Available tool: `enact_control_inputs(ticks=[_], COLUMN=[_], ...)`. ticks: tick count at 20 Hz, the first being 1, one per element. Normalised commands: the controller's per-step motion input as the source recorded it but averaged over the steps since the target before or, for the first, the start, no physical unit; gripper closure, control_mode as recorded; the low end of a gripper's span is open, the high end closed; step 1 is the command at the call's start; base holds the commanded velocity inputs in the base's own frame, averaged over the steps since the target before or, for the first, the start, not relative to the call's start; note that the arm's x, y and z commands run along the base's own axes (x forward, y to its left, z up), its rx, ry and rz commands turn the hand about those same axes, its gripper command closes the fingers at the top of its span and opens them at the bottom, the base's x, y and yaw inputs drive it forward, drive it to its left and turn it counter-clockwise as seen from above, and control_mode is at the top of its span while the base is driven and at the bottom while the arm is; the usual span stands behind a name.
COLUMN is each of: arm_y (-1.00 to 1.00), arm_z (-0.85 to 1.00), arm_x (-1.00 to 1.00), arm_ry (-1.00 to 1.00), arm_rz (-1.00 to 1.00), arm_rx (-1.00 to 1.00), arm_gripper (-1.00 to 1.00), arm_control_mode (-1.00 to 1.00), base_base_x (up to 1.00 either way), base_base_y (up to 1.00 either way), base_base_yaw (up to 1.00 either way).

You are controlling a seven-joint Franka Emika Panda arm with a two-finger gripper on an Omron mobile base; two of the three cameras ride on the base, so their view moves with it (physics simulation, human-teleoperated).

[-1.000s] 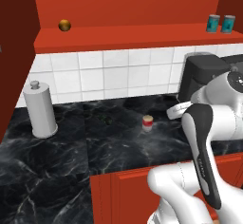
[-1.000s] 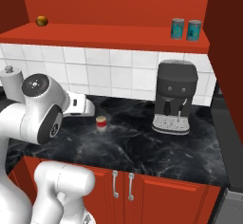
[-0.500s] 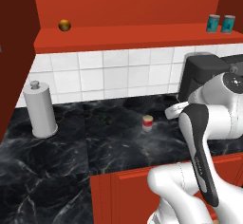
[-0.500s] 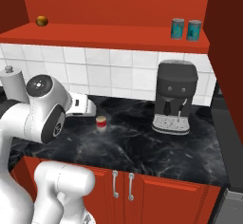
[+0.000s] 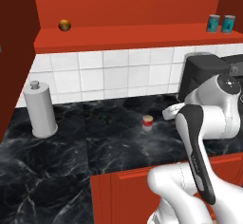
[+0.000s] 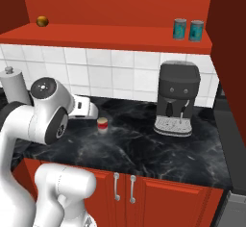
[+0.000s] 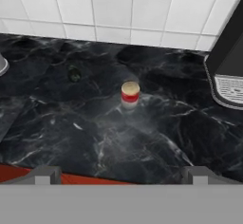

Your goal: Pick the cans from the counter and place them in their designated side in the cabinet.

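Mid-counter [image 7: 71, 137], 1 red can [image 7: 130, 93], bare marble all round; fingers [image 7: 45, 174] spread wide, apart from it.

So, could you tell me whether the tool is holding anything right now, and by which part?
Nothing is held: the tool is open, and the red can stands apart on the counter.

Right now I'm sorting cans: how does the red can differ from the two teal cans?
The red can has a red body; the teal cans are teal. The red can stands alone on the counter; the teal cans stand side by side on the cabinet shelf, at its right end. All stand upright.
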Motion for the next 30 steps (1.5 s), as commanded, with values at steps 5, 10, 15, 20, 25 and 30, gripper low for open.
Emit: enact_control_inputs(ticks=[5, 10, 15, 20, 25, 30], arm_y=[0.03, 0.01, 0.03, 0.02, 0.00, 0.00], arm_z=[-0.11, -0.11, -0.11, -0.12, -0.13, -0.14], arm_x=[0.18, 0.16, 0.17, 0.17, 0.11, 0.12], arm_ry=[0.05, 0.06, 0.02, 0.00, -0.02, -0.03], arm_rz=[-0.03, -0.02, 0.00, 0.00, 0.00, 0.00], arm_rx=[0.03, 0.04, 0.00, 0.00, 0.00, 0.00], arm_gripper=[-1.00, -1.00, -1.00, -1.00, -1.00, -1.00], arm_control_mode=[-1.00, -1.00, -1.00, -1.00, -1.00, -1.00], base_base_x=[0.00, 0.00, 0.00, 0.00, 0.00, 0.00], base_base_y=[0.00, 0.00, 0.00, 0.00, 0.00, 0.00], base_base_yaw=[0.00, 0.00, 0.00, 0.00, 0.00, 0.00])
